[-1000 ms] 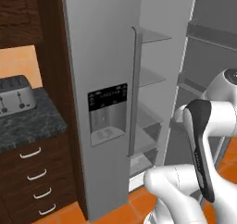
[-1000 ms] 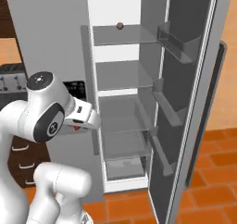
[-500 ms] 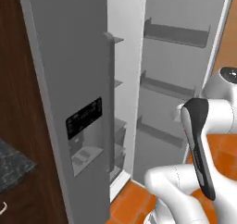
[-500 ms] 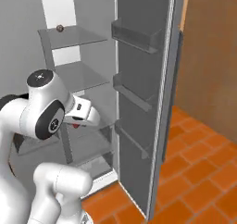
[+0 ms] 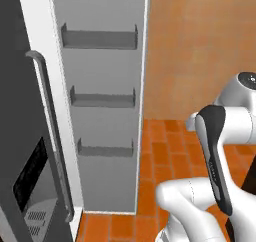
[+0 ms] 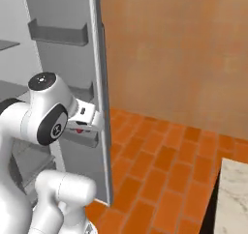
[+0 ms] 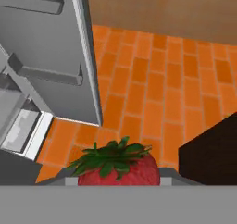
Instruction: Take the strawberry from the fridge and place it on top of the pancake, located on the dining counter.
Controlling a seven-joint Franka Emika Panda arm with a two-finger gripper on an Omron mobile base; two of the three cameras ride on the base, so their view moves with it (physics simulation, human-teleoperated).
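Left base view: the fridge [image 5: 30,151] stands off to the left with its door [image 5: 102,101] swung open, shelves bare.

Right base view: the gripper [image 6: 83,126] sits tucked against the arm with a red speck between its jaws; the pale counter [image 6: 232,194] corner lies well off to the right.

Hand view: the strawberry [image 7: 118,166] sits right at the fingertips, apparently clamped. Pickup looks done; carrying to the pancake and placing remain.

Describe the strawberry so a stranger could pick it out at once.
Start at the open fridge door standing over the orange brick floor. Nearer the hand, at the bottom of the hand view, sits the strawberry: the one red fruit here, topped by green leaves.
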